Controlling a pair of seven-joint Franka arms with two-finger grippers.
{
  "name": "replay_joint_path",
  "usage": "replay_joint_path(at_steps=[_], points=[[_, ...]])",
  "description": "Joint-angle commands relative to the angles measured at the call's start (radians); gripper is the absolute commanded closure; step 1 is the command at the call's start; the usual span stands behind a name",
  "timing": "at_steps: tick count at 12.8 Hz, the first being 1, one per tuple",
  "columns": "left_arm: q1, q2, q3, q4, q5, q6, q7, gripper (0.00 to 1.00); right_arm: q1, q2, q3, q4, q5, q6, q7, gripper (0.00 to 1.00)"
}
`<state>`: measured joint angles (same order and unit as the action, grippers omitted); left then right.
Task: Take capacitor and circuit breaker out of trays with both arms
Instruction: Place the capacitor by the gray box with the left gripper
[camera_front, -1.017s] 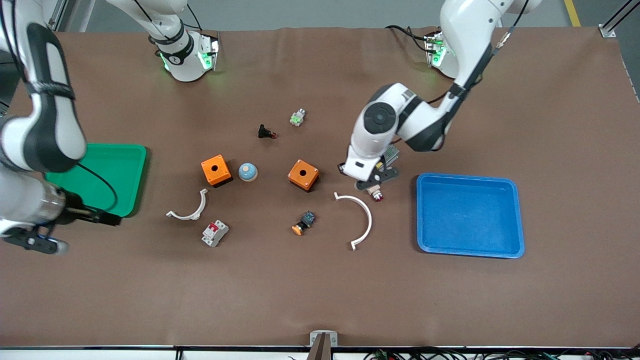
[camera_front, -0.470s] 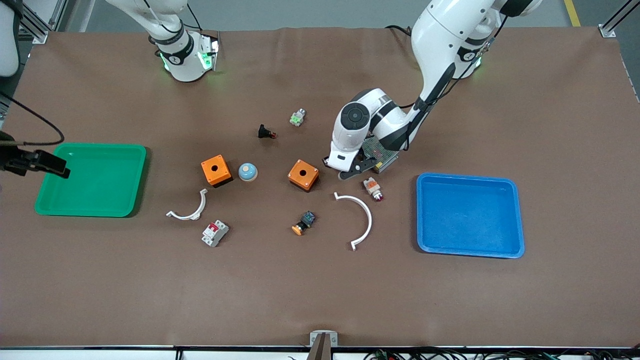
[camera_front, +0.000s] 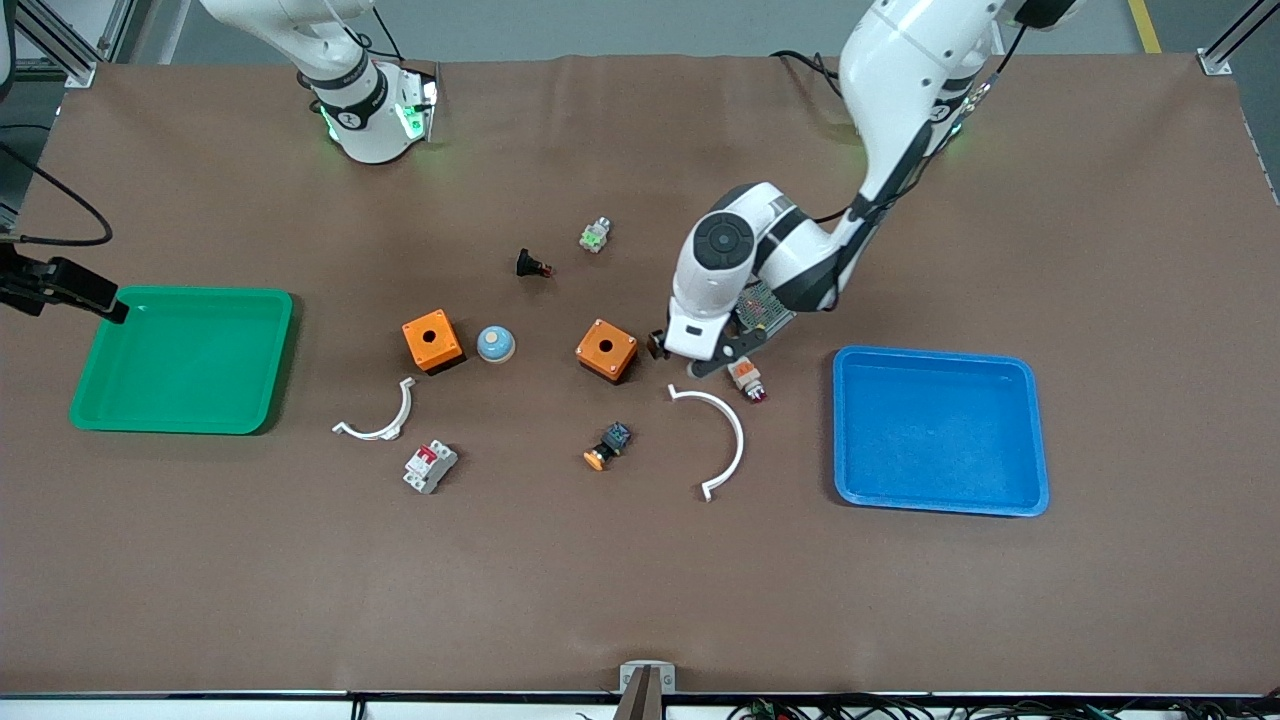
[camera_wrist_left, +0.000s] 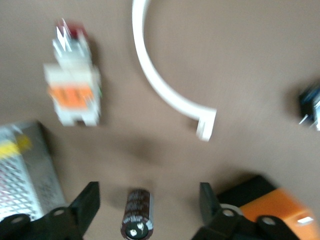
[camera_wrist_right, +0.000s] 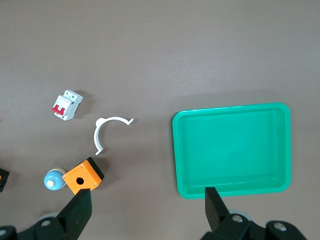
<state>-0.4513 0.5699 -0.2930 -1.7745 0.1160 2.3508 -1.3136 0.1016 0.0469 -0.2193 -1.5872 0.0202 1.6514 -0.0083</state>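
Left wrist view, left gripper (camera_wrist_left: 147, 207) spread wide, straddling the capacitor (camera_wrist_left: 137, 218) lying mid-table, right gripper (camera_wrist_right: 147, 210) released above the green tray (camera_wrist_right: 231, 149), breaker (camera_front: 430, 466) toward the table's near edge.

The worktop (camera_front: 600, 580) is plain brown. One tray (camera_front: 180, 360) is green, the other tray (camera_front: 940, 430) blue. Two boxes (camera_front: 432, 340) are orange with black bases. The breaker (camera_front: 430, 466) is white-grey with a red lever. The capacitor (camera_wrist_left: 137, 215) is black with a silvery end. Both arcs (camera_front: 715, 435) are white.
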Motion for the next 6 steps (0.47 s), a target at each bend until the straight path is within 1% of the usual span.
replay_joint_path(at_steps=[1,2,3,4,6], points=[[0.110,-0.088,-0.003,0.189,0.024,-0.291,0.130,0.00,-0.070,-0.039,0.073,-0.043,0.014,0.019,0.005,0.00],[0.168,-0.106,-0.003,0.258,0.024,-0.371,0.208,0.00,-0.126,-0.033,0.136,-0.025,0.008,0.016,0.004,0.00],[0.221,-0.129,-0.003,0.307,0.025,-0.422,0.264,0.00,-0.161,-0.029,0.155,0.022,0.006,0.007,0.001,0.00],[0.261,-0.160,-0.003,0.322,0.025,-0.461,0.328,0.00,-0.174,-0.022,0.155,0.050,0.015,0.005,0.004,0.00],[0.336,-0.234,-0.003,0.323,0.025,-0.517,0.498,0.00,-0.178,-0.010,0.149,0.070,0.009,0.010,0.001,0.00]])
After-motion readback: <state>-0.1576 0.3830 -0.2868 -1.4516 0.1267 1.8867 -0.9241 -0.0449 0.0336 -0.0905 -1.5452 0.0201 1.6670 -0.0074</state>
